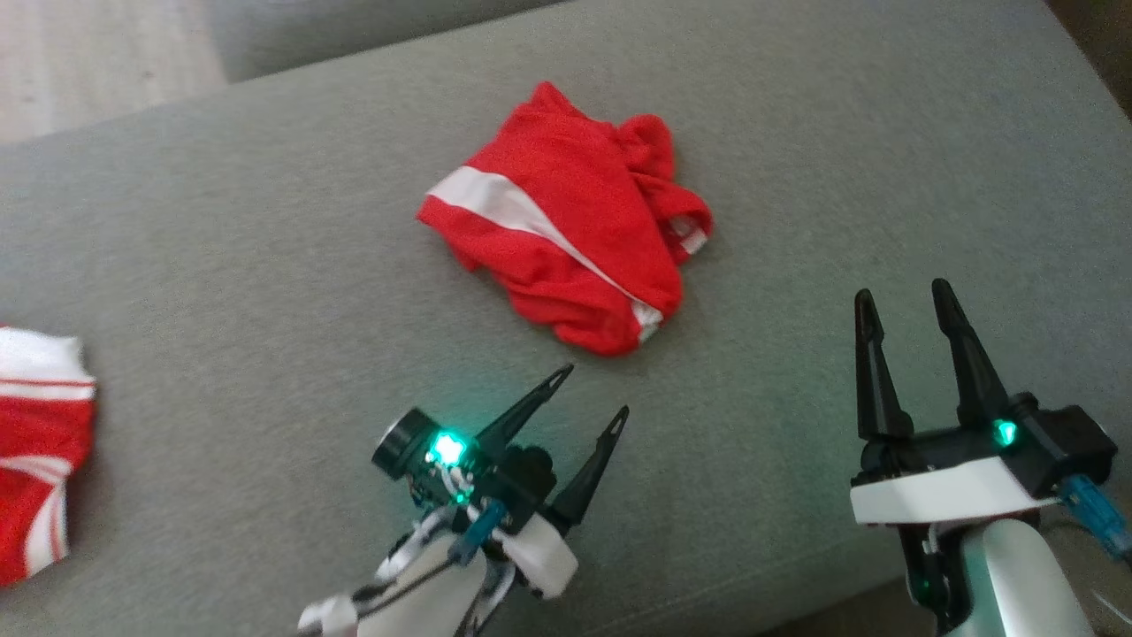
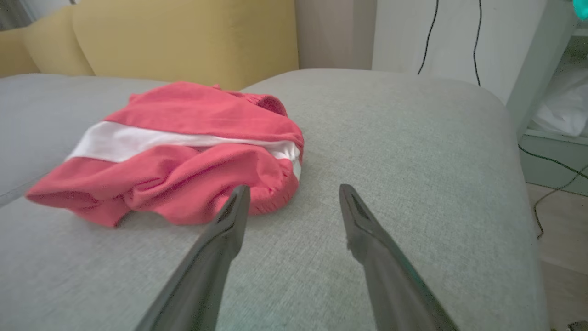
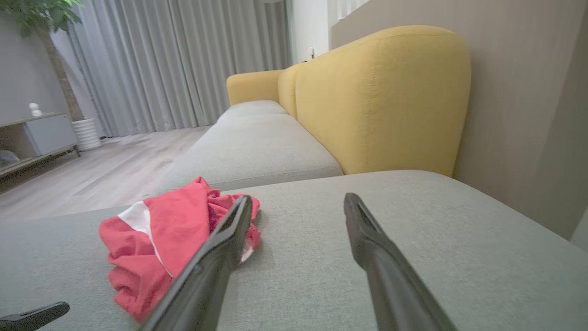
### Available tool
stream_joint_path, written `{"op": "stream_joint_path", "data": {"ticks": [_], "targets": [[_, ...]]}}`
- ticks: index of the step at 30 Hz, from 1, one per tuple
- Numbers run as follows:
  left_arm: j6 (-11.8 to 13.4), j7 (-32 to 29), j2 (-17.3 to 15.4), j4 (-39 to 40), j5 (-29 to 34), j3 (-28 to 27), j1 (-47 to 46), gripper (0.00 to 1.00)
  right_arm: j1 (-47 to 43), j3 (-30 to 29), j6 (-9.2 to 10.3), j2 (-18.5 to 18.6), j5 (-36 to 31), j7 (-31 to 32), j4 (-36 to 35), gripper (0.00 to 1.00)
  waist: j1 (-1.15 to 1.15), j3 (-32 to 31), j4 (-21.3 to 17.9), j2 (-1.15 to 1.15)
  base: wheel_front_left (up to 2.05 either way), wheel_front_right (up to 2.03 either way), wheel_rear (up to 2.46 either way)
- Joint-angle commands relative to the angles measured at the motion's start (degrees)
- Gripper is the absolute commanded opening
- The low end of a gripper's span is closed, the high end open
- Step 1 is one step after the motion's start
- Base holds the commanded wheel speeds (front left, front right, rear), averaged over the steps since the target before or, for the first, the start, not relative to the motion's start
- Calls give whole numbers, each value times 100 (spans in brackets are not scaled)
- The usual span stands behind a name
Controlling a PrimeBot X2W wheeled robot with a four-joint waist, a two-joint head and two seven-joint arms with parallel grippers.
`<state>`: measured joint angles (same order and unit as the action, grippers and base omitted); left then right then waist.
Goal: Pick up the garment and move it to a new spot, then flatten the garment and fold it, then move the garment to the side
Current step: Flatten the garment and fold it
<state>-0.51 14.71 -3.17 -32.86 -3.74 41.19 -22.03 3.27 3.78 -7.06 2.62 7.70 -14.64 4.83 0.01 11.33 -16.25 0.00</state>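
Okay, garment (image 1: 566,221): red with a white stripe (image 1: 495,199), crumpled in a heap about midway across the seat cushion (image 1: 221,265), well in from its near edge. It lies free, with nothing touching it.
Long axis: diagonal, from the heap's far-left end to its near-right corner. The stripe follows the same line.
From left gripper (image 1: 594,389): the heap is ahead and a little to its left. The near-right corner sits just beyond the fingertips, and I see no contact.
Left gripper state: jaws spread wide, nothing between them.
From right gripper (image 1: 902,292): the heap is off to its left across a strip of bare cushion. The fingers point past the heap, not at it.
Right gripper state: jaws released, also empty.
Nearer arm: left, by my read. Its tips are just beside the near corner, while the right stands well apart.
Next move, my call: a short push forward with the left onto the near-right corner. The right would need to swing left to reach the bunched right-hand side.
Second red-and-white piece (image 1: 35,442): at the cushion's left edge, well apart from the heap. I'm leaving it alone.
Yellow backrest (image 3: 381,101): beyond the cushion in the right wrist view, clear of both arms.
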Motion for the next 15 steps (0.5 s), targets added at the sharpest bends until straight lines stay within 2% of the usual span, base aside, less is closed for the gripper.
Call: {"op": "stream_joint_path", "data": {"ticks": [1, 4, 9, 15], "targets": [[54, 29, 29, -19, -97, -24, -350, 100, 249, 157, -43, 26, 35, -36, -211, 100, -1, 195, -254, 0, 0, 0, 0], [161, 29, 29, -274, -173, 182, -607, 100, 271, 201, -43, 26, 47, -36, -224, 100, -1, 235, -359, 0, 0, 0, 0], [567, 29, 29, -715, -306, 518, -1159, 100, 305, 352, -43, 26, 71, -36, -239, 100, -1, 344, -601, 0, 0, 0, 0], [676, 29, 29, -1457, -463, 819, -1660, 100, 356, 470, -43, 26, 120, -36, -279, 100, -1, 448, -800, 0, 0, 0, 0]]}}
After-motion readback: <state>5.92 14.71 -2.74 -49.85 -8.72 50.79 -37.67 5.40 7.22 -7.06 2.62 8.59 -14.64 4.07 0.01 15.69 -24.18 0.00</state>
